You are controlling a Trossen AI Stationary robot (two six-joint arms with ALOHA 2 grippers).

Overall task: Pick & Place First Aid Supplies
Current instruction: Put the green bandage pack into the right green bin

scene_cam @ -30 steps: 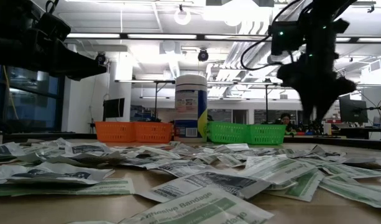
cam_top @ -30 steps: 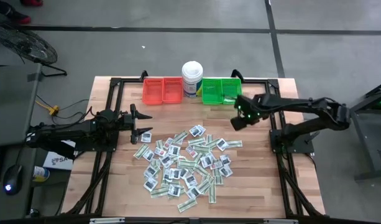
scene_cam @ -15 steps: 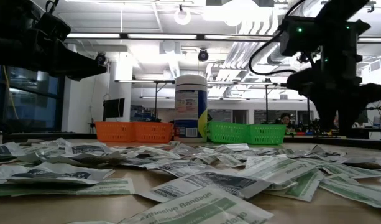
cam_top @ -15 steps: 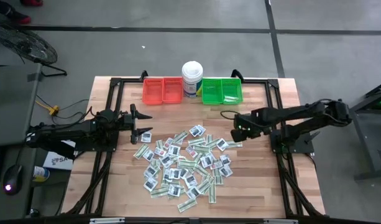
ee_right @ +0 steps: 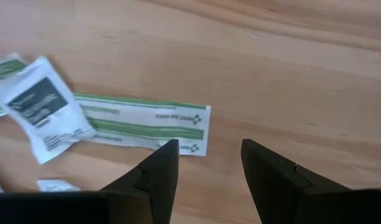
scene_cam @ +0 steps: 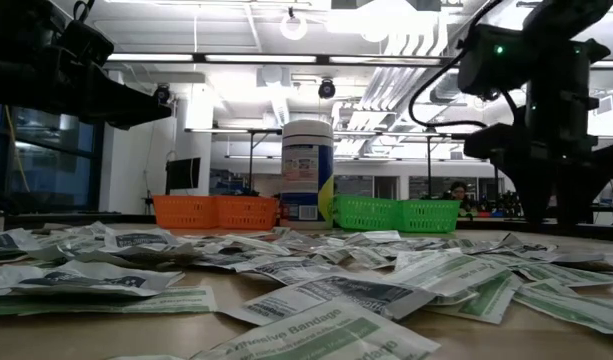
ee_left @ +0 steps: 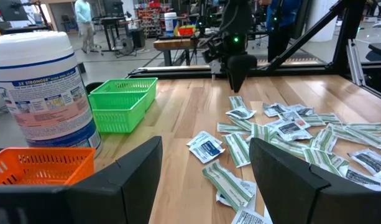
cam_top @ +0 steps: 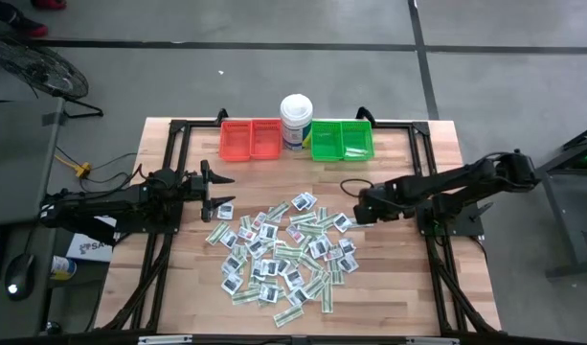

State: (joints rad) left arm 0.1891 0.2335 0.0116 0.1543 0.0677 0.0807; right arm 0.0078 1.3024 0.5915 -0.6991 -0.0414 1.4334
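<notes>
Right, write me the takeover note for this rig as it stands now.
Right gripper: open, empty, low over the pile's right edge, at the end of a green-and-white strip beside a square white packet.
Left gripper: open, empty, waiting at the pile's left edge.
Supplies: the pile of packets lies loose mid-table. Red bin, white tub and green bin stand along the far edge.
Done: at least one pale packet lies in the green bin; the red bin looks empty.
Left: nearly the whole pile.
</notes>
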